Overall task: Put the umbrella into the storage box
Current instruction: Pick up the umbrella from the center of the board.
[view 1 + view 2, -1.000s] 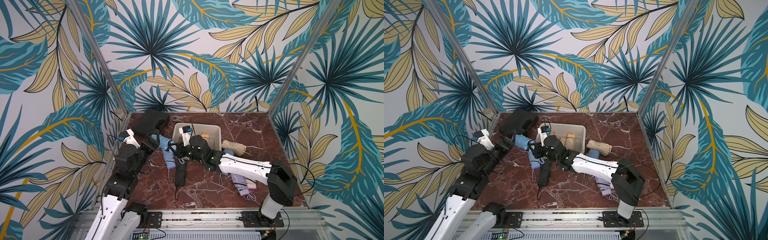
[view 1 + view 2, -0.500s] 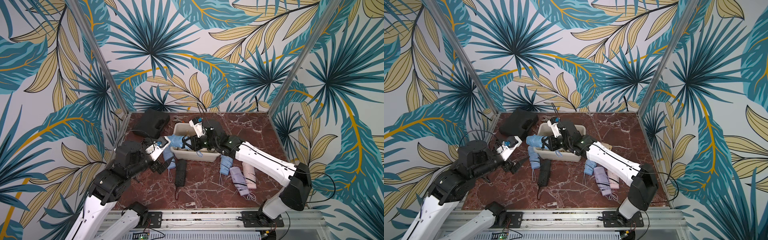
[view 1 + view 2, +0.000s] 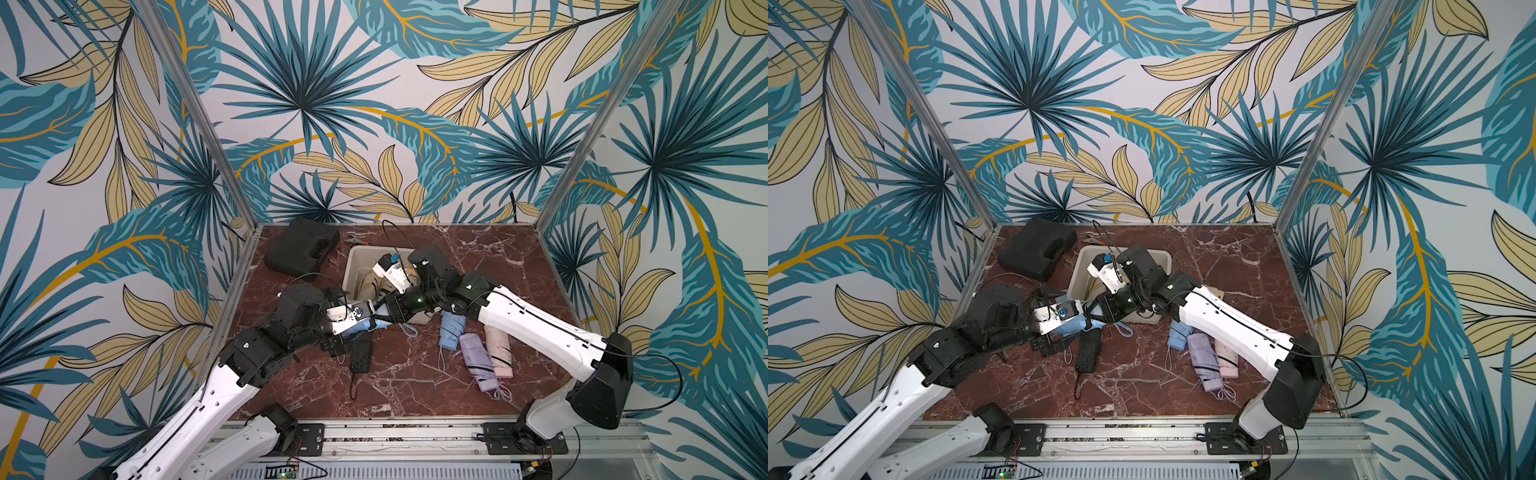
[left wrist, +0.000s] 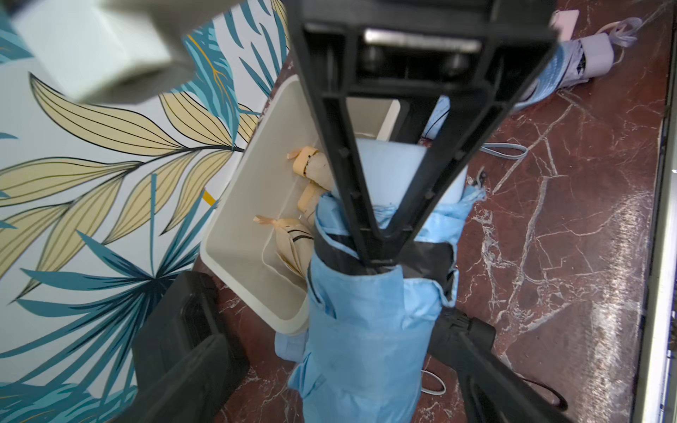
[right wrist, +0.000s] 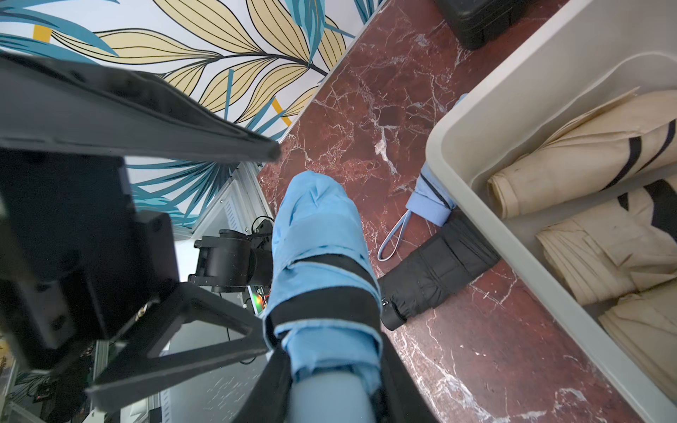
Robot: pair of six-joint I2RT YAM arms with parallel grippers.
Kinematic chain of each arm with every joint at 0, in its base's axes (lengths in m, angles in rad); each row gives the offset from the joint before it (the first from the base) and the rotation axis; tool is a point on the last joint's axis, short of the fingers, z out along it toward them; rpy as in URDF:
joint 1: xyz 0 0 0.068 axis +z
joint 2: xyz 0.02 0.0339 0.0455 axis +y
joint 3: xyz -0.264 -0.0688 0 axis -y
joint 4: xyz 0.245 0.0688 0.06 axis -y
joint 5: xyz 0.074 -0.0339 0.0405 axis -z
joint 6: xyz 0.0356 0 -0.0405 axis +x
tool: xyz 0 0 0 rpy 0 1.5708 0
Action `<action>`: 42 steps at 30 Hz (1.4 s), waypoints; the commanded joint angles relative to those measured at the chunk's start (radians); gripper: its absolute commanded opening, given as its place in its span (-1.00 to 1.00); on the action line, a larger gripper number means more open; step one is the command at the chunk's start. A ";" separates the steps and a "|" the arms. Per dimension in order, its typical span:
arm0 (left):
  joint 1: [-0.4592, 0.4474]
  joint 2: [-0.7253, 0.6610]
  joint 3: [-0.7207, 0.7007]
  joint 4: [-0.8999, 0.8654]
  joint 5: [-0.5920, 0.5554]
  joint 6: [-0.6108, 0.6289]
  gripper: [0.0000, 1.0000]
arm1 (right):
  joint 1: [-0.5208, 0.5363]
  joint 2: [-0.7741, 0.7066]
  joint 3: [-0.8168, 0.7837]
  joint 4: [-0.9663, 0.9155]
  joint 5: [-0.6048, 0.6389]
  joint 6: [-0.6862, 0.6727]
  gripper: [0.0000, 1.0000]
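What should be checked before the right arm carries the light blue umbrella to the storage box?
1. Right gripper shut on the light blue umbrella: ok.
2. Left gripper open: ok.
3. Left gripper's fingers clear of the umbrella: cannot tell.
4. Black strap wrapped round the umbrella: ok.
5. Free room in the storage box beside the beige umbrellas: ok.

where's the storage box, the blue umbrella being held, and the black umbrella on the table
storage box [image 5: 513, 88]: right wrist view, on its flared rim.
held blue umbrella [image 5: 318, 227]: right wrist view, on the folded canopy fabric.
black umbrella [image 3: 1091, 351]: in a top view, middle of its folded body.
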 commanded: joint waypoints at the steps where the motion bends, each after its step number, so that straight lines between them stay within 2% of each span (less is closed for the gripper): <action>1: -0.015 0.004 -0.023 0.016 0.018 -0.047 0.99 | 0.000 -0.045 -0.010 0.036 -0.080 0.024 -1.00; 7: -0.028 0.010 -0.036 0.026 -0.052 -0.039 0.78 | 0.001 -0.042 -0.008 0.046 -0.125 0.026 -1.00; 10: -0.038 0.027 -0.035 0.030 -0.098 -0.021 0.59 | 0.000 -0.044 -0.013 0.066 -0.175 0.028 -1.00; 15: -0.060 0.020 -0.016 0.018 -0.144 0.001 0.09 | 0.001 -0.059 -0.038 0.111 -0.194 0.053 -1.00; 19: -0.069 -0.011 -0.018 0.006 -0.158 0.020 -0.18 | -0.022 -0.058 -0.037 0.119 -0.196 0.062 -1.00; 22: -0.071 -0.023 -0.015 -0.006 -0.146 0.012 -0.44 | -0.036 -0.053 -0.039 0.129 -0.209 0.071 -0.68; 23: -0.070 -0.025 -0.014 -0.004 -0.139 0.007 -0.52 | -0.043 -0.051 -0.041 0.140 -0.221 0.083 -0.48; 24: -0.071 -0.029 -0.015 0.000 -0.131 -0.003 -0.55 | -0.051 -0.050 -0.046 0.155 -0.219 0.102 -0.16; 25: -0.070 -0.030 -0.016 0.005 -0.124 -0.014 -0.57 | -0.061 -0.049 -0.053 0.165 -0.207 0.121 0.00; 28: -0.071 -0.044 -0.037 0.041 -0.110 -0.058 -0.65 | -0.101 -0.067 -0.085 0.178 -0.116 0.169 0.37; 31: -0.071 -0.055 -0.071 0.098 -0.112 -0.125 -0.71 | -0.160 -0.107 -0.136 0.183 0.000 0.221 0.51; 35: -0.071 -0.059 -0.114 0.236 -0.228 -0.305 -0.99 | -0.212 -0.168 -0.188 0.172 0.183 0.267 0.54; 39: -0.070 -0.039 -0.123 0.406 -0.478 -0.605 -1.00 | -0.218 -0.237 -0.234 0.133 0.471 0.302 0.54; 42: -0.069 0.007 -0.079 0.449 -0.547 -0.735 -1.00 | -0.217 -0.279 -0.263 0.125 0.625 0.297 0.55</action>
